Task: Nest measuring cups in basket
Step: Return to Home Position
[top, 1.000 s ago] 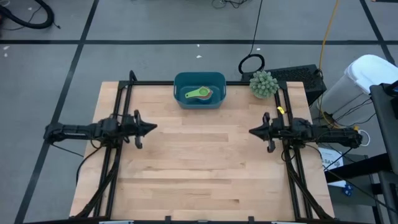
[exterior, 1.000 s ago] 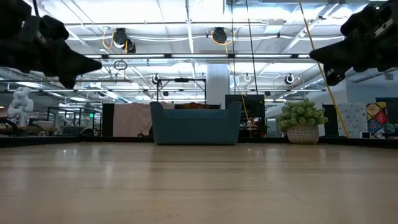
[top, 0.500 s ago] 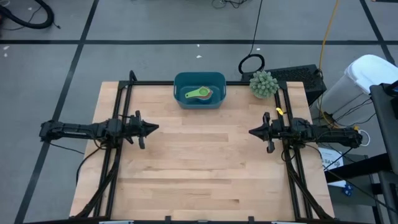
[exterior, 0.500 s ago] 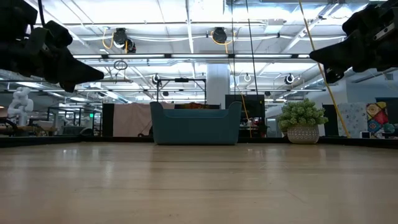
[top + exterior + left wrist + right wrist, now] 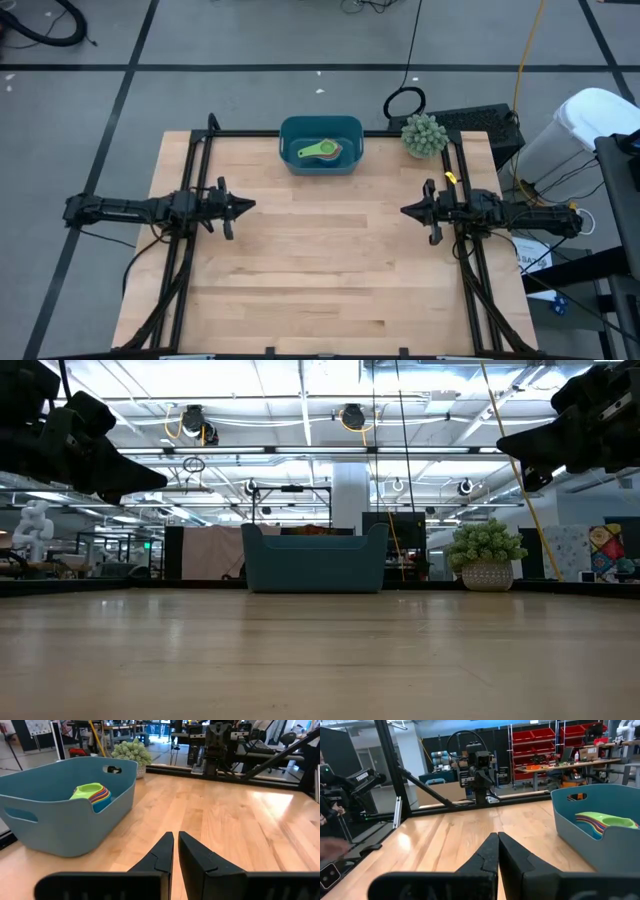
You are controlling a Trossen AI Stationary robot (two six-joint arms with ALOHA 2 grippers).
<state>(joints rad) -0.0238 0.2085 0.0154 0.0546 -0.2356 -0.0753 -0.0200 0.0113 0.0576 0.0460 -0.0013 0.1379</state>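
My left gripper (image 5: 243, 205) hangs over the table's (image 5: 330, 260) left side and my right gripper (image 5: 407, 211) over its right side, tips facing each other, well apart. Both wrist views show my fingers pressed together w/ barely a slit btwn them, nothing held. The high view shows them shut too: from above each gripper tapers to a dark point. Basket (image 5: 287, 140) sits at the far edge, centre. Cups (image 5: 320, 151) lie inside it, nested, green on top w/ handle pointing left. The high view gives only the green and a bit of orange. The wrist views catch the stack side-on, w/ several coloured rims under the green. The low view sees just the basket's wall, cups hidden, and both grippers held up off the table. Plant ball (image 5: 424, 134) sits at the far right corner, near the basket but apart
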